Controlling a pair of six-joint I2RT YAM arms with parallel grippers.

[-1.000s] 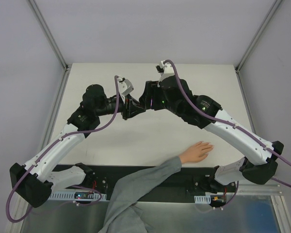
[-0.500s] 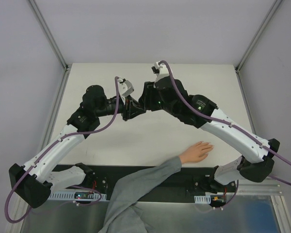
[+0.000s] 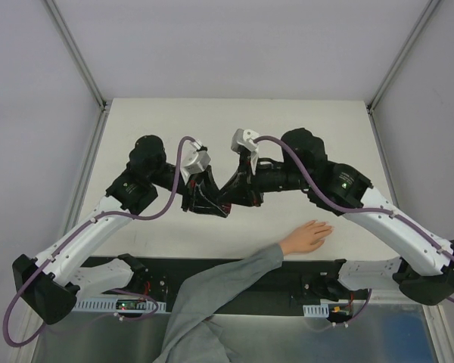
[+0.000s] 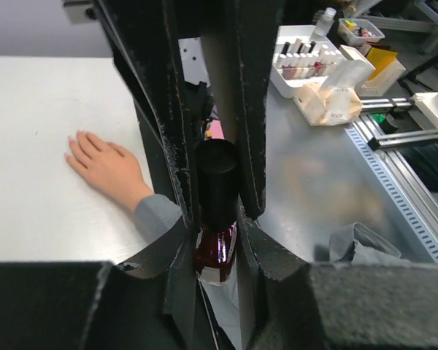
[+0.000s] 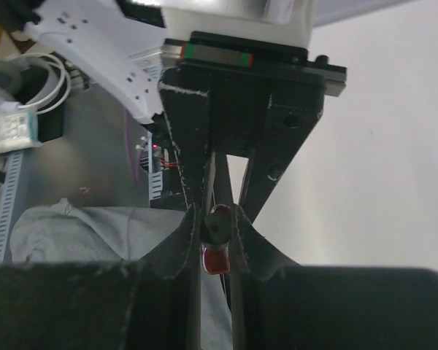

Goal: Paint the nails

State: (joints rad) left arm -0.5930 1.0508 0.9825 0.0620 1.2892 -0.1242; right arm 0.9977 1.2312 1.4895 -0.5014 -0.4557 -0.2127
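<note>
The nails (image 3: pixel 328 227) are resting on a bare hand (image 3: pixel 306 237), lying palm-down at the near edge of the table (image 3: pixel 159 121), right of centre.
Both arms are arching inward and meeting tip to tip mid-table. The left gripper (image 4: pixel 217 235) is clamping the glass of a dark red bottle (image 4: pixel 216 254), and the right gripper (image 5: pixel 214 227) is pinching its black cap (image 4: pixel 217 179) — both well apart from the hand.
</note>
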